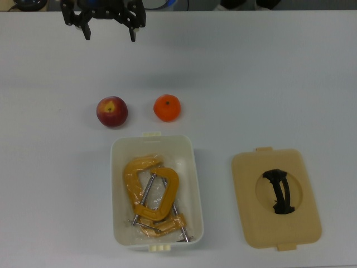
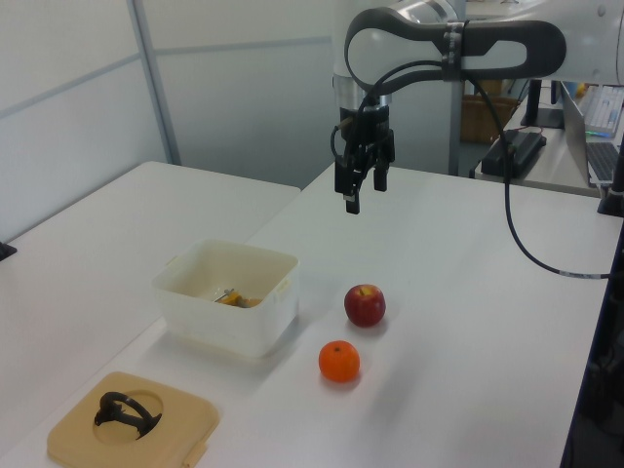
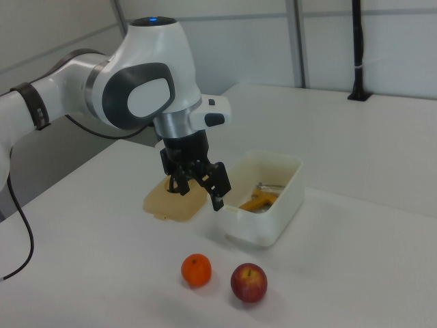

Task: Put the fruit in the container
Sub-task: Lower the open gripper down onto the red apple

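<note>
In the top view, the gripper (image 1: pixel 109 33) hangs at the upper edge of the white table (image 1: pixel 279 84), its 2 fingers spread wide with nothing between them. The red apple (image 1: pixel 112 111) and the orange (image 1: pixel 167 108) lie side by side on the table, well apart from the jaws, and just beyond the short end of the white container (image 1: pixel 195 184). Only this view shows the container's full contents: 2 yellow-orange C-clamps (image 1: pixel 150 195) crossing each other. The tan lid (image 1: pixel 276 198) with its black handle lies flat to the top view's right of the container. The arm above the gripper is cut off by the frame.

In the left view, the gripper (image 2: pixel 359 185) hovers clearly above the table, which the top view cannot show. The apple (image 2: pixel 365 305) and orange (image 2: pixel 339 362) sit below and nearer the camera, beside the container (image 2: pixel 229 312). Its wall hides all but a sliver of the clamps.

In the right view, the gripper (image 3: pixel 199 190) hangs in front of the lid (image 3: pixel 171 200), hiding much of it, jaws apart and empty. The orange (image 3: pixel 196 269) and apple (image 3: pixel 249 282) rest in the foreground, outside the container (image 3: pixel 263 219).
</note>
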